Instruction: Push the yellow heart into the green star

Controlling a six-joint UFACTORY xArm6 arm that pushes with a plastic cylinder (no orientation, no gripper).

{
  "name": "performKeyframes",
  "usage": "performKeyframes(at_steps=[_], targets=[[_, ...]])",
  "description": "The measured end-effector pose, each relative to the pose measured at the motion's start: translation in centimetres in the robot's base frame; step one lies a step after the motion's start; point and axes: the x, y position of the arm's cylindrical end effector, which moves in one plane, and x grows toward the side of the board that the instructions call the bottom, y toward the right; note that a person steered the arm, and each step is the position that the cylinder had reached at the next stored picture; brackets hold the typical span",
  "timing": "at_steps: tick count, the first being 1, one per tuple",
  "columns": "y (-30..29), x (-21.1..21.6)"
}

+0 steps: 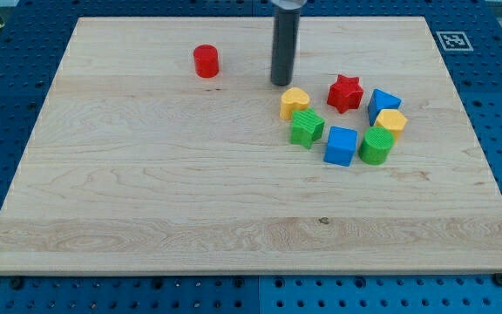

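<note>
The yellow heart [294,102] lies right of the board's middle, touching the green star [306,127] just below it. My tip [281,83] rests on the board just above and slightly left of the yellow heart, a small gap apart. The rod rises straight up out of the view's top.
A red star [344,93], a blue block [383,105], a yellow block [391,122], a green round block [376,146] and a blue cube [341,146] cluster to the right of the heart. A red cylinder [206,61] stands alone at upper left. The wooden board [146,192] sits on a blue pegboard.
</note>
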Motion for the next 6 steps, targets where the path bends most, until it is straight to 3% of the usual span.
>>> performKeyframes(at_steps=[4,6], targets=[[1.8,3.6],[-0.3,2.5]])
